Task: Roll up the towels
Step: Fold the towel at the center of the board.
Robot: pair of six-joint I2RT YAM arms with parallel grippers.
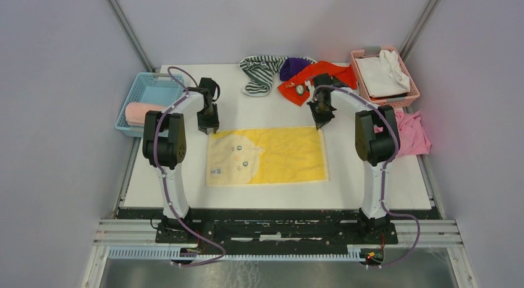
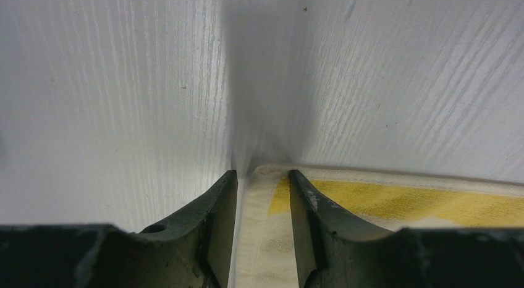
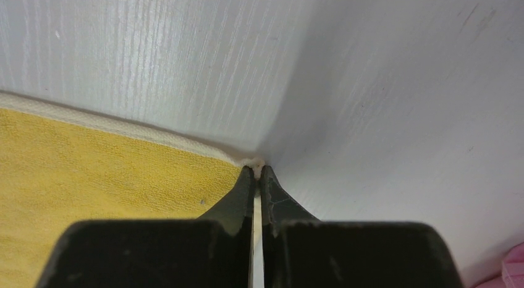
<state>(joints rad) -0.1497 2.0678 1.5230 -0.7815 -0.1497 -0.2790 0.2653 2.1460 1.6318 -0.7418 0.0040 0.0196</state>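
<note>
A pale yellow towel (image 1: 272, 155) lies spread flat in the middle of the white table. My left gripper (image 1: 208, 128) stands at its far left corner. Its jaws are apart and straddle the cream hem (image 2: 262, 226), one finger (image 2: 216, 220) on the bare table, the other on the cloth. My right gripper (image 1: 321, 124) is at the far right corner, shut on the tip of the hem (image 3: 257, 169), with the yellow cloth (image 3: 92, 170) stretching off to the left. More towels lie in a heap at the back: striped (image 1: 259, 72), purple (image 1: 293, 67) and orange-red (image 1: 321, 78).
A blue basket (image 1: 145, 84) at the back left holds a rolled pink towel (image 1: 141, 112). A pink basket (image 1: 356, 54) at the back right holds a white cloth (image 1: 383, 72). A loose pink towel (image 1: 411, 130) lies by the right edge.
</note>
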